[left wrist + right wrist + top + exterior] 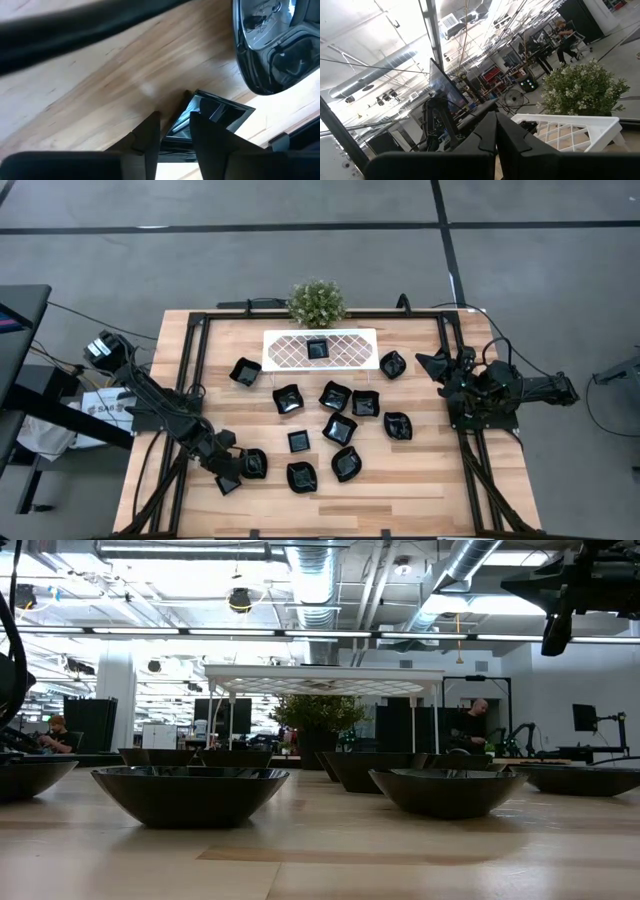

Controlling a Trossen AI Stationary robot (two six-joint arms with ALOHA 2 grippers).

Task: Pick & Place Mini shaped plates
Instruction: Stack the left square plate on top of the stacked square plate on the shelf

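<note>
Straddling one rim of a small glossy black square dish (210,117) at the counter's (420,490) near-left corner, the left gripper (175,132) is seen with its jaws narrowly parted around that edge. A rounded black dish (272,45) lies just beside it. The right gripper (495,132) is parked closed, well apart. More black dishes lie toward the white lattice tray (350,350).

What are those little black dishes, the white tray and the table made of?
The black dishes look like glazed ceramic or glossy plastic: they mirror the ceiling lights sharply. The white tray seems matte plastic or painted metal, cut in an open lattice. The table top looks like pale wood, with visible grain and plank seams.
</note>
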